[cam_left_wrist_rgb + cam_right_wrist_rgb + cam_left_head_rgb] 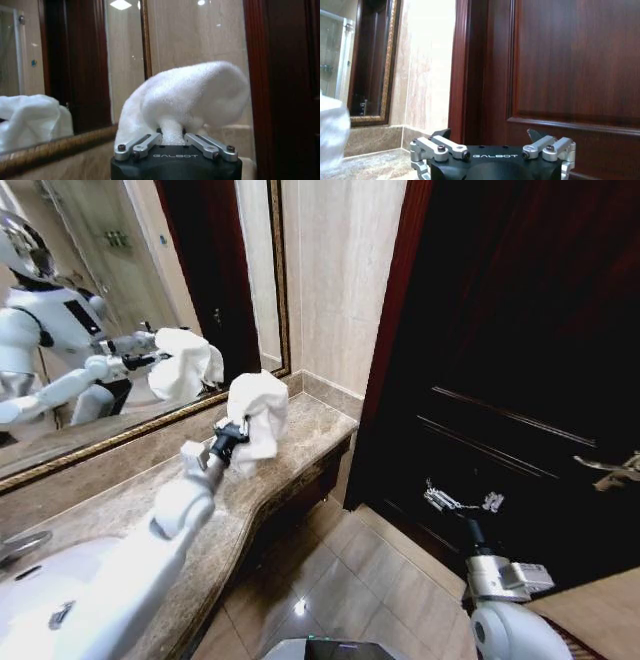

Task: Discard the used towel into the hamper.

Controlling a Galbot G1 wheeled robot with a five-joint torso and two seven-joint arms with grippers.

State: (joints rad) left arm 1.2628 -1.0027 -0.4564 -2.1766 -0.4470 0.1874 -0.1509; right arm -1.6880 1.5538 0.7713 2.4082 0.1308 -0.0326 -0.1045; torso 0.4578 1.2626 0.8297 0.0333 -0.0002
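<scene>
The used towel [258,415], white and bunched, hangs above the far end of the marble counter [305,430]. My left gripper [232,438] is shut on its lower fold. In the left wrist view the towel [190,97] rises in a hump from between the fingers of the left gripper [172,137]. My right gripper [462,500] is held low on the right, in front of the dark wooden door [520,330]. In the right wrist view the right gripper [490,135] is open with nothing between its fingers. The hamper is out of view.
A gold-framed mirror [100,280] behind the counter reflects the robot and the towel. A white sink [30,590] with a faucet [20,545] lies at the near left. The door handle [610,470] juts out at the right. Tiled floor [330,580] lies between counter and door.
</scene>
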